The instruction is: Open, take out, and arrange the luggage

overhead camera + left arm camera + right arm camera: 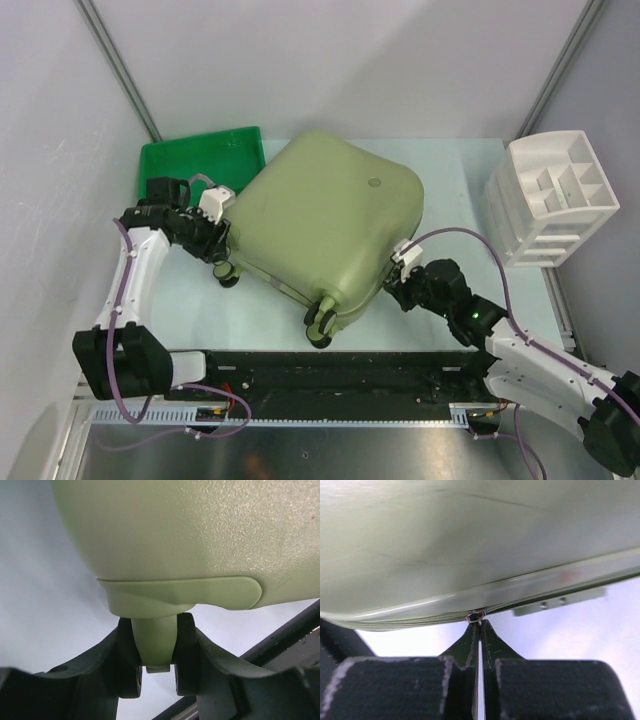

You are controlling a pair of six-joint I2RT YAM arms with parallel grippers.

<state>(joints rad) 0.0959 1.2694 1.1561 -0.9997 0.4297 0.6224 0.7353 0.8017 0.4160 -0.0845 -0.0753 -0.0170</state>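
The pale olive-green hard-shell luggage [320, 215] lies closed and flat on the pale counter [455, 190], set askew between a flat green plastic tray [190, 158] and a white compartmented organizer [555, 200]; the left gripper [157, 677] is half closed, its fingers against both sides of a black twin-wheel caster [155, 645]; the right gripper [479, 630] is fully closed, pinching a small metal zipper pull [476, 615] at the seam.

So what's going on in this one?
Two robot arms are working on the closed olive-green luggage, which lies flat on the table. The left claw is clamped around one of its caster wheels at a near corner, apparently steadying it. The right claw is shut on what looks like the zipper pull on the case's side. Nothing is open yet; the green tray and white organizer sit off to the sides.
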